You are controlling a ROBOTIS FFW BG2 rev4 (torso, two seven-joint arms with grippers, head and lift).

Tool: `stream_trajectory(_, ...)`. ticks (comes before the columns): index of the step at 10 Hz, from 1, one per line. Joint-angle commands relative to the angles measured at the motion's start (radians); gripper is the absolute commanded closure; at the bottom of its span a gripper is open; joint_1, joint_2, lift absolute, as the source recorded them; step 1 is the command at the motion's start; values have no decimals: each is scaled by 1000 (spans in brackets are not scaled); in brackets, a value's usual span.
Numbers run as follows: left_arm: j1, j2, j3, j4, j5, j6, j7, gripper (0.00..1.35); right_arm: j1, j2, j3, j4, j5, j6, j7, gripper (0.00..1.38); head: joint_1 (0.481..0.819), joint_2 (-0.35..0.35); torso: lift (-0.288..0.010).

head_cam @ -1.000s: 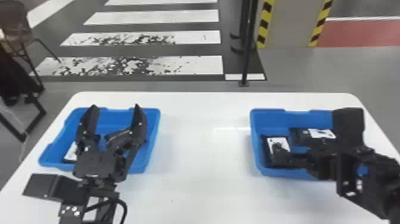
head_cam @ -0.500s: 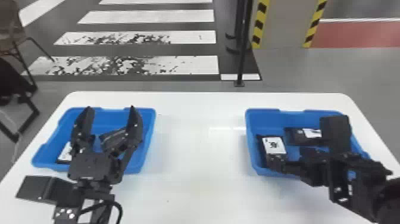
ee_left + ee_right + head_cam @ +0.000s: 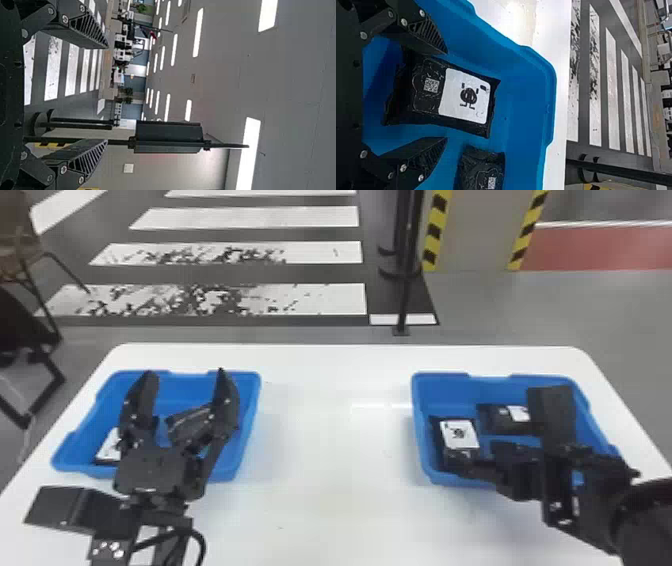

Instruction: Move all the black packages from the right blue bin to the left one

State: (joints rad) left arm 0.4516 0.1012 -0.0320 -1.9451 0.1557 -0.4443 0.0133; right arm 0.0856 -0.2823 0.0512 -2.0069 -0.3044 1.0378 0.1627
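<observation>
We judge the job part done: at least one package (image 3: 109, 447) lies beneath our left tool (image 3: 185, 374), wide open and empty, while two are left, one package (image 3: 464, 95) between our right tool (image 3: 447, 95)'s widely spread, unclosed fingers, another package (image 3: 480, 170) just beside.
</observation>
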Motion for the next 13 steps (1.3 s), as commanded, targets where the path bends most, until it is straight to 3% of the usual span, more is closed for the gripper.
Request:
stream_trajectory(1,0,0,0,0,0,0,-1,245,-22,-1,3,40,-21,0,3,634,695,43,-170)
stream_trajectory(2,2,0,0,0,2,0,-3,245,-34,-1,3,69,-43,5,17,834,695,44,-170)
stream_trajectory(3,0,-2,2,0,4,0,-3,245,-37,-1,3,81,-41,-19,29,932,695,47,-170)
stream_trajectory(4,2,-2,4,0,4,0,-6,245,-37,-1,3,91,-59,-34,29,1170,695,51,-170)
stream_trajectory(7,5,-3,4,0,8,-5,-7,246,-14,-1,-15,86,-75,-90,31,1176,695,58,-170)
stream_trajectory(10,7,0,-20,0,76,-20,-7,245,15,6,-107,91,-106,-186,74,1176,695,40,-170)
stream_trajectory(12,5,8,-60,-12,201,-10,-7,245,-7,-5,-133,182,-230,-380,250,1174,695,26,-170)
stream_trajectory(13,5,18,-102,-56,327,79,-21,240,-44,-34,-69,224,-306,-468,348,1174,695,38,-170)
